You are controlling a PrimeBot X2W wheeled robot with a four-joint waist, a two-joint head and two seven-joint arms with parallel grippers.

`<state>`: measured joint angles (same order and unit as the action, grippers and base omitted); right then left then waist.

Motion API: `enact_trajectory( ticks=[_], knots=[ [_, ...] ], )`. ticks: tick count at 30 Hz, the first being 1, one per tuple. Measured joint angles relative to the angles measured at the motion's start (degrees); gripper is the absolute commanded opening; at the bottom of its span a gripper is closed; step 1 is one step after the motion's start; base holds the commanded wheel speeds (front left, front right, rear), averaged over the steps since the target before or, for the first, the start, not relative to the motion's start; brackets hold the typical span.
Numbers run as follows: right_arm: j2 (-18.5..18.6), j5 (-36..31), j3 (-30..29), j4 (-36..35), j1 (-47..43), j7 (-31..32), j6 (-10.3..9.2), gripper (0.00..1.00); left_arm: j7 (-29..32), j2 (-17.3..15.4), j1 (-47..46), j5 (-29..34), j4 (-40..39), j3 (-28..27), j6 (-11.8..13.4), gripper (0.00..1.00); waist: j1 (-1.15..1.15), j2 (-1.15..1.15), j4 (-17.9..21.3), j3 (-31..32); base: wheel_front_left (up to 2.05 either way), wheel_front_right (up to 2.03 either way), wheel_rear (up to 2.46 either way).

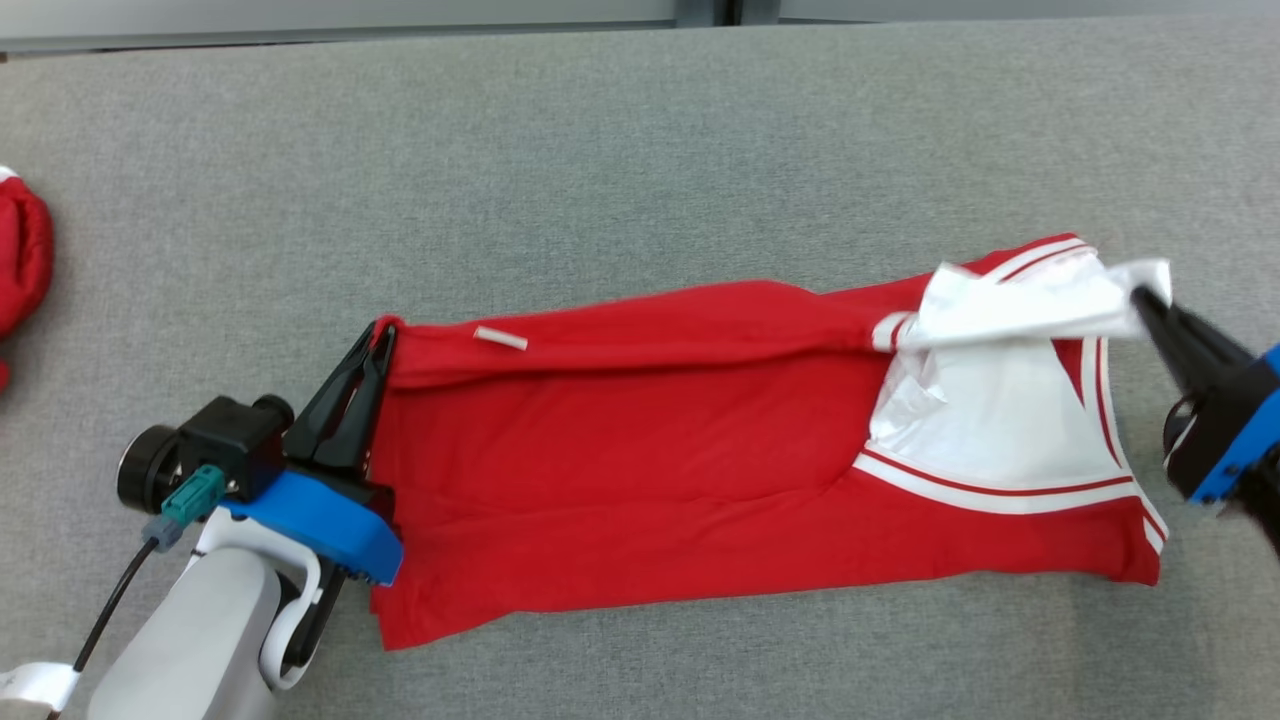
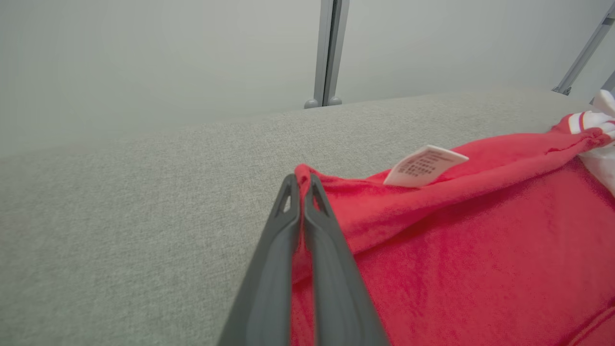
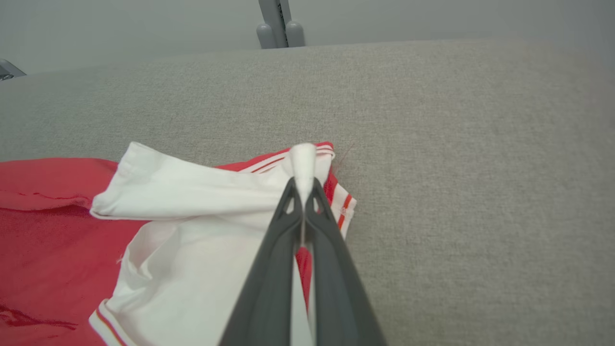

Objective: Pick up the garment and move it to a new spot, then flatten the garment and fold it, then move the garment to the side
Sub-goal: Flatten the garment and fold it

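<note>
The red-and-white garment (image 1: 650,480) lies stretched across the grey surface (image 1: 600,150). The left tool (image 1: 380,335) is pinched closed on its red corner, the right tool (image 1: 1140,295) on its white flap. Print on the care label (image 2: 425,166) is too small to read.

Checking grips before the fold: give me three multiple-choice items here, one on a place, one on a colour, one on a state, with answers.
1. Where on the red fabric garment with white striped sleeves does the small white care label lie?
A. near the end held by the left gripper
B. at the sleeve end
C. underneath

2. What colour is the cloth pinched by the right gripper?
A. red
B. white
C. grey

3. The left gripper is:
A. open above the cloth
B. shut on the garment's red corner
C. shut on nothing

Answers: 1 A, it sits on the upper fold near that gripper; 2 B, white cloth pokes past the tips; 3 B, red cloth sits between closed fingers.
</note>
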<state>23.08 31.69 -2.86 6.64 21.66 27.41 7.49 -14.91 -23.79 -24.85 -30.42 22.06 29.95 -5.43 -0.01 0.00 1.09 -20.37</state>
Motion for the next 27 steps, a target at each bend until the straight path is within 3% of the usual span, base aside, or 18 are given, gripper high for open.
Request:
enact_trajectory(
  ticks=[5, 12, 13, 14, 15, 16, 17, 21, 27],
  knots=[
    [-3.7, -1.2, -2.9, -5.9, -6.9, 1.9, 0.00, 0.00, -0.1, -0.4, 2.6, 1.1, 1.0, -1.4, 0.4, 0.00, 0.00, 0.00, 1.4, 1.2, 0.00, 0.00, 0.00],
    [-7.1, -2.5, -4.3, -8.2, -11.2, 3.6, 0.00, 0.00, -0.1, -0.3, 4.9, 1.2, 2.8, -2.0, 0.9, 0.00, 0.01, 0.00, 2.3, 2.0, 0.00, 0.00, 0.00],
    [-7.8, -2.7, -4.9, -8.0, -11.6, 3.8, 0.00, 0.21, -0.1, -0.1, 5.2, 0.9, 3.4, -2.0, 0.9, 0.00, 0.00, 0.00, 2.4, 2.2, 0.00, 0.00, 0.00],
    [-8.4, -3.0, -5.4, -7.9, -12.2, 4.4, 0.00, 1.00, -0.1, 0.2, 5.7, 0.5, 3.8, -2.1, 0.9, 0.00, 0.01, 0.00, 2.4, 2.5, 0.00, 0.00, 0.00],
    [-8.9, -3.2, -5.7, -7.7, -12.8, 5.0, 0.00, 1.00, -0.1, 0.3, 6.1, 0.4, 4.2, -2.0, 0.9, 0.08, 0.01, 0.00, 2.3, 2.8, 0.00, 0.00, 0.00],
    [-9.4, -3.6, -5.9, -7.6, -13.4, 5.6, 0.00, 1.00, -0.1, 0.5, 6.3, 0.4, 4.6, -1.9, 1.0, 0.45, 0.00, 0.00, 2.3, 3.1, 0.00, 0.00, 0.00],
    [-9.6, -4.1, -6.2, -7.5, -14.1, 6.1, 0.00, 1.00, -0.1, 0.7, 6.6, 0.1, 4.9, -2.0, 1.3, 1.00, 0.00, 0.00, 2.2, 3.4, 0.00, 0.00, 0.00],
    [-10.6, -5.1, -7.8, -8.3, -16.3, 7.4, 0.00, 1.00, -0.1, 1.8, 7.7, -0.4, 4.8, -2.8, 1.9, 1.00, 0.00, 0.00, 1.6, 4.8, 0.00, 0.00, 0.00],
    [-11.9, -7.1, -10.8, -10.6, -16.5, 6.9, 0.00, 1.00, -0.1, 4.7, 10.0, -0.5, -2.8, -10.1, 3.4, 1.00, 0.00, 0.00, 0.5, 7.1, 0.00, 0.00, 0.00]
  ],
)
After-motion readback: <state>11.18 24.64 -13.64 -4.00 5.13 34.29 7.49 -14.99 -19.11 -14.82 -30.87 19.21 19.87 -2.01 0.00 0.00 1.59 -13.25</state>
